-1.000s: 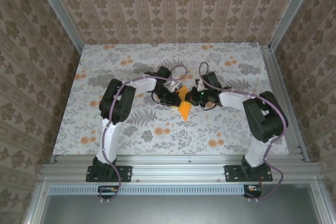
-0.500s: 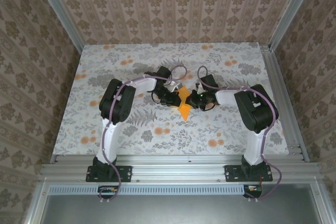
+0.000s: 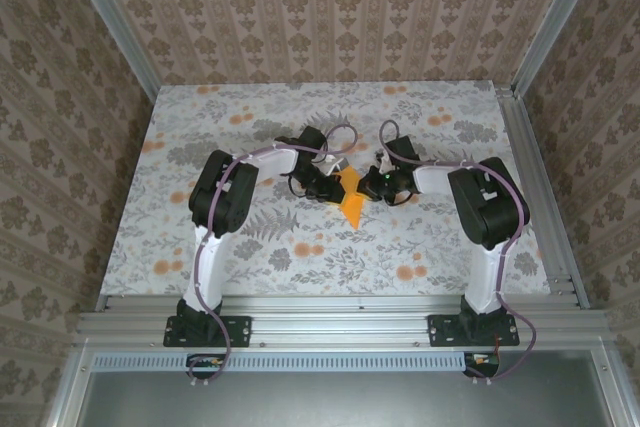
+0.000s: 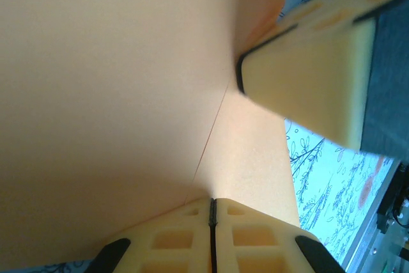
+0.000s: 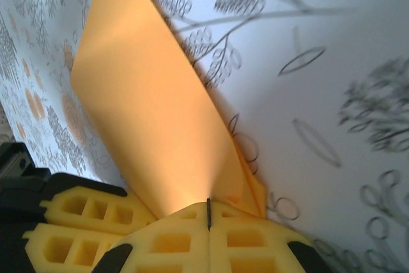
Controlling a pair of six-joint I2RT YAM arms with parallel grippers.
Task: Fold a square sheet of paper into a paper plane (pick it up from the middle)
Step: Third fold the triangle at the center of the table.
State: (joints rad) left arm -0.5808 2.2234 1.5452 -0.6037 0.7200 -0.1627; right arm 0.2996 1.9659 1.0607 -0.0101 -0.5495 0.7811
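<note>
The square sheet of paper is a bright-orange folded shape held between both grippers above the middle of the table, its point hanging toward the near side. My left gripper is shut on its left side. In the left wrist view the paper comes out of the pressed-together fingertips, with a crease running down to them. My right gripper is shut on the right side. In the right wrist view the folded paper rises from its shut gripper, with the left gripper's fingers beside it.
The table has a grey leaf print with small orange flower spots. An aluminium frame edges the near side and patterned walls close in the back and sides. The right gripper's yellow finger sits close in the left wrist view.
The right arm's elbow has swung left and back toward the middle, and its gripper has shifted slightly away. The left arm and the paper stay about where they were.
</note>
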